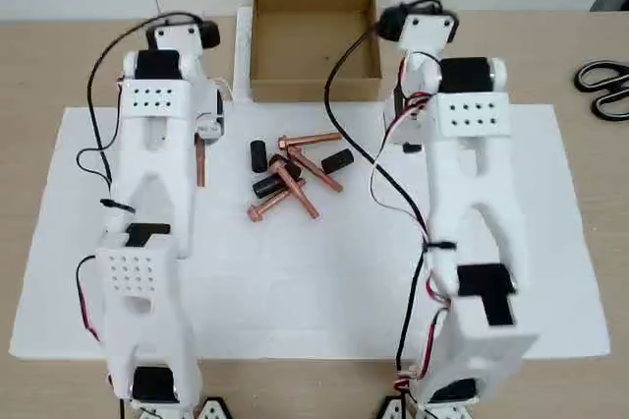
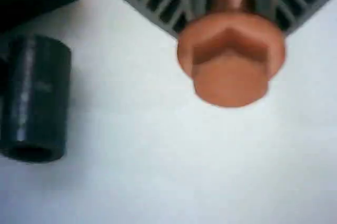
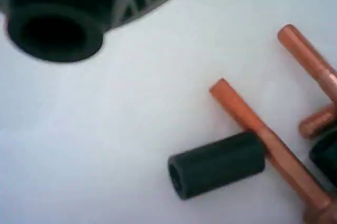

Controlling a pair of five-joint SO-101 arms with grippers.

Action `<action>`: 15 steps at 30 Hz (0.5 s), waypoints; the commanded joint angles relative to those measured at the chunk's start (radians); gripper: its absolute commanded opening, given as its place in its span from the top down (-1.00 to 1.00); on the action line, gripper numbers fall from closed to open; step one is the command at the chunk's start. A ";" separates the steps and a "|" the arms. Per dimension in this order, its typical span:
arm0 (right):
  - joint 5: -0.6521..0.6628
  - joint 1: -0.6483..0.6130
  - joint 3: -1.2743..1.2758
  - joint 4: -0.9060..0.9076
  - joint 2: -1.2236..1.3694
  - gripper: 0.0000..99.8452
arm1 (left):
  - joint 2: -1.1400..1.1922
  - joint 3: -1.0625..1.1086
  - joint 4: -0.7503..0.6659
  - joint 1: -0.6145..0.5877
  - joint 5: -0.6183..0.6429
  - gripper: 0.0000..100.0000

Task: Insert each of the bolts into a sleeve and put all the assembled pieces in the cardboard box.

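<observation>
My left gripper [image 1: 201, 142] is shut on a copper bolt [image 1: 200, 165], which hangs over the white mat left of the pile. In the left wrist view the bolt's hex head [image 2: 231, 61] faces the camera, and a black sleeve [image 2: 34, 105] lies beside it on the mat. My right gripper [image 1: 409, 140] is shut on a black sleeve [image 3: 55, 32], right of the pile, its open end toward the camera. Between the arms lie several bolts [image 1: 295, 183] and four black sleeves [image 1: 277, 184]. The cardboard box [image 1: 263, 45] stands open at the back.
A white mat [image 1: 324, 281] covers the table between and in front of the arms. Scissors [image 1: 604, 85] lie on the bare table at the far right. Black cables [image 1: 383, 183] trail from the arms across the mat.
</observation>
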 commanded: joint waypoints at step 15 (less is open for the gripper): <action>0.034 -0.091 1.011 -0.604 -0.969 0.98 | -0.516 0.383 0.014 0.003 -0.006 0.99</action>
